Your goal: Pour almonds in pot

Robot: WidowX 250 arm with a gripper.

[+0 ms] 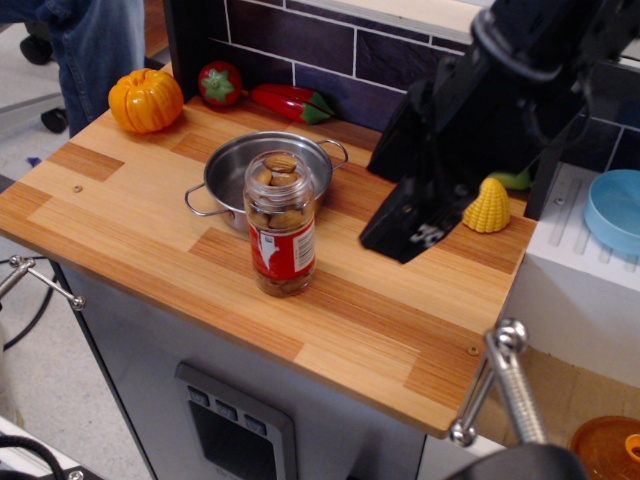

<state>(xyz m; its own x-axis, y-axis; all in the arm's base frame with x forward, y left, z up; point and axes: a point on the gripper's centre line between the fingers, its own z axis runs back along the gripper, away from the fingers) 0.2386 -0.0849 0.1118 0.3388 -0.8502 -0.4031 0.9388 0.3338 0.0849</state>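
Wooden bench (130,230) fills the middle of the frame, running from left edge to right of centre. Black robot arm enters from the upper right, slanting down toward centre; its hand (415,225) hangs above the bench right of centre, well apart from the jar. The hand is wide open.

Pot (235,170), steel, sits upper centre-left, mouth up, one loop handle toward lower left, the other toward upper right. Jar of almonds (280,222) stands upright just in front of the pot, partly covering its near rim; long axis vertical, open mouth up, red label low.

Blue bowl (612,210) at right edge. Orange pumpkin (146,100) upper left. Yellow corn (487,205) beside the arm.
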